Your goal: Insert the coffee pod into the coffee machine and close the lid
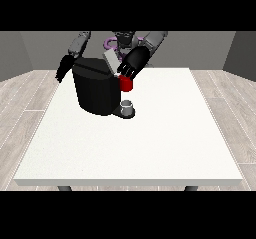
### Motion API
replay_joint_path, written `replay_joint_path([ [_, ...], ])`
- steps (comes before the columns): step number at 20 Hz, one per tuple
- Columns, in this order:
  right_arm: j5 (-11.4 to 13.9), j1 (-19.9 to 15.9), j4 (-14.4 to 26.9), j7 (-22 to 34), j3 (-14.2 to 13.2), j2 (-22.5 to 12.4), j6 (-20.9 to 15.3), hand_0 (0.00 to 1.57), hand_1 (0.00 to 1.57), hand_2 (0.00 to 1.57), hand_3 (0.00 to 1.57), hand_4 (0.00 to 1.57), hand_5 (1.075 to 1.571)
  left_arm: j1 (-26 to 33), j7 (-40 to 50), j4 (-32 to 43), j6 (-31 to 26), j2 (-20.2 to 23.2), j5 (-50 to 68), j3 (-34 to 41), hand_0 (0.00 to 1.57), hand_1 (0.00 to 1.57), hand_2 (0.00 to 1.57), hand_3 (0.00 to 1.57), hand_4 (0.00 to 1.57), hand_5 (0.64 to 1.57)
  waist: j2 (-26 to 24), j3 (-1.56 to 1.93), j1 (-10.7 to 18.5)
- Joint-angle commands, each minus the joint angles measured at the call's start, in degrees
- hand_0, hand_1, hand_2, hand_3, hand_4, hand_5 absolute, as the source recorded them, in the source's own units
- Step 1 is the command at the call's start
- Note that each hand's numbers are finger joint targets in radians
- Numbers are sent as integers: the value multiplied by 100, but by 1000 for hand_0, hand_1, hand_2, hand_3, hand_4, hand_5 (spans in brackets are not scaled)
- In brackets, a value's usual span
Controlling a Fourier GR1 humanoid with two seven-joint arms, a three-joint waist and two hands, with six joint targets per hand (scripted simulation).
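Observation:
A black coffee machine [95,90] stands on the white table [150,143] left of centre, with a red part [126,84] at its front and a grey cup [128,106] on its drip base. Its grey lid [111,60] stands tilted up at the top. The hand at the view's right [131,65] is over the machine's top right, its fingers pointing down at the lid's lower end and the red part. I cannot make out a coffee pod. The hand at the view's left [64,69] hangs beside the machine's far left side, touching nothing.
The table's right half and front are bare white surface. A wood-look floor surrounds the table, and grey walls stand behind the robot [122,39].

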Motion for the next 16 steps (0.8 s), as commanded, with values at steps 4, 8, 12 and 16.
replay_joint_path([
  [4, 26, -268, 305, -110, -121, -58, -86, 0, 0, 0, 0, 0, 1571, -253, 175, -110, 162, -298, -130, -137, 1217, 1217, 1242, 1195, 357, 1571, 79, 4, 114],
  [8, 107, -30, 117, 4, 70, 0, -34, 0, 0, 0, 0, 0, 1571, -133, -10, -5, 305, -151, -108, -18, 1180, 1180, 1198, 1170, 351, 1571, -37, 1, -15],
  [12, 129, 13, -73, 3, 159, 75, -61, 0, 0, 0, 0, 0, 1571, -125, -171, 65, 428, 258, -426, -171, 1209, 1209, 1228, 1132, 0, 1571, 97, 1, -152],
  [16, 145, -218, -264, 223, 121, 70, -179, 0, 0, 0, 0, 0, 1571, 9, -719, 92, 595, 472, -578, -280, 1173, 1173, 1194, 1066, 0, 1571, 306, -2, -97],
])
